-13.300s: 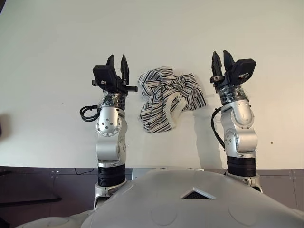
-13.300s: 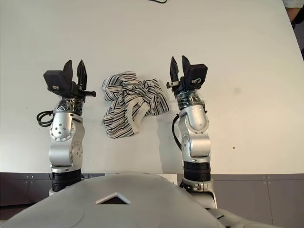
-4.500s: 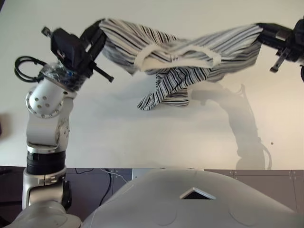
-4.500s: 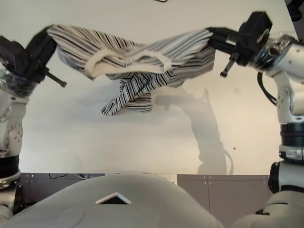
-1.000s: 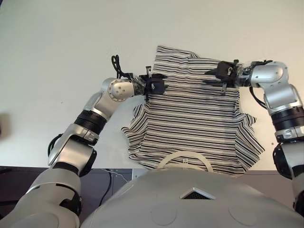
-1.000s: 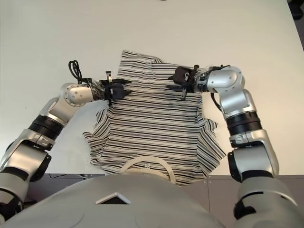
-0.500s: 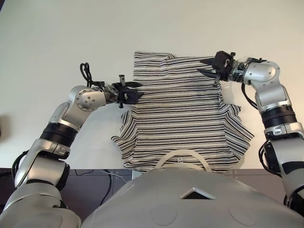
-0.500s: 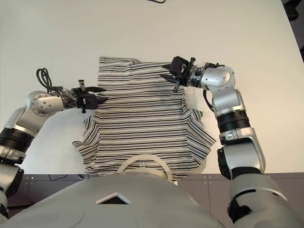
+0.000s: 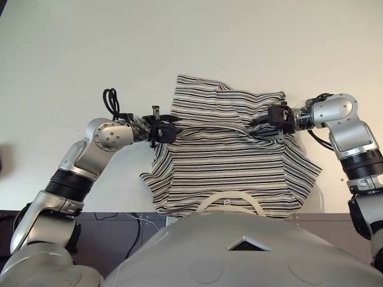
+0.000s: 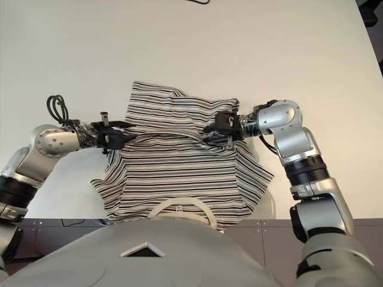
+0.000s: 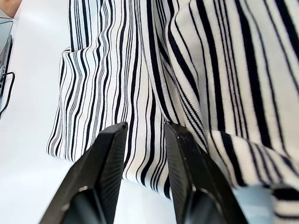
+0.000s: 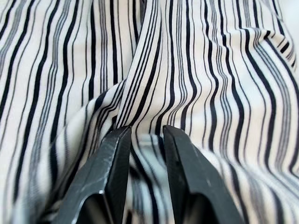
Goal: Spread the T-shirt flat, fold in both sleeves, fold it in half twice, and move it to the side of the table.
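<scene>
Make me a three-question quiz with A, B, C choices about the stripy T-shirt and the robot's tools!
1. Where is the T-shirt's collar?
A) nearest the robot
B) farthest away
C) under the left arm

2. How many tools touch the T-shirt?
A) none
B) one
C) two

3. How is the T-shirt lying?
A) rolled in a ball
B) spread out but wrinkled
C) folded into a small square

Answers:
1 A: the collar lies at the table's near edge.
2 C: the left tool and the right tool each meet a side edge.
3 B: folds bunch between the tools.
</scene>
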